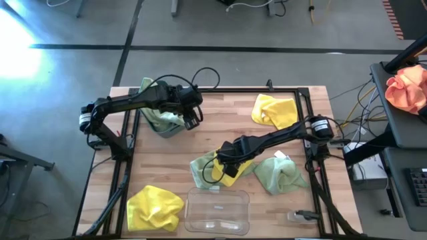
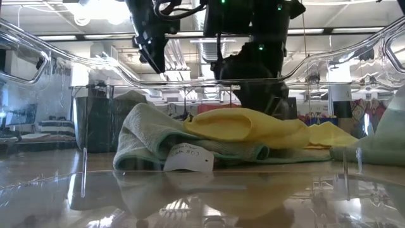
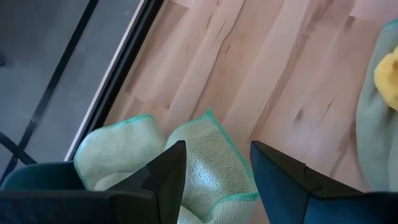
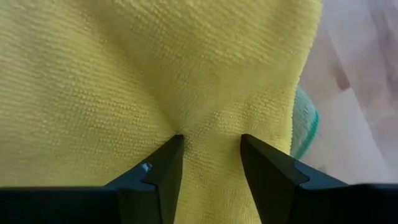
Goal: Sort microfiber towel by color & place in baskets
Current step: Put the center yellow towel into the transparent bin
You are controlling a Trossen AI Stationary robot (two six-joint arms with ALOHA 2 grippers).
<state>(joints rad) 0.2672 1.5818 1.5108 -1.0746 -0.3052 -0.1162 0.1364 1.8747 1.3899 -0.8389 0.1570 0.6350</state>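
**Right gripper open over a yellow towel; left gripper open over the teal basket**

I am seeing my right gripper [image 4: 206,155] pressing down at the middle of the bench [image 1: 220,120]; its fingers are still apart over a fold of the yellow towel [image 1: 230,170] directly under it, the cloth not yet pinched between them. That towel is lying on top of a sage green towel [image 1: 200,170] which is spreading out just beside the gripper, towards the left arm. Another green towel [image 1: 280,173] is sitting near the gripper on its other side; the clear basket [image 1: 218,210] is lying just in front of it, at the near bench edge.

My left gripper [image 3: 217,171] is hanging with its fingers apart, gripping nothing, just above the dark teal basket [image 1: 162,123]; a green cloth [image 3: 186,162] is draping over the basket's rim beneath it.

Two more yellow towels are lying well apart from both grippers; one [image 1: 275,110] at the far right of the bench, one [image 1: 155,207] at the near left corner beside the clear basket.
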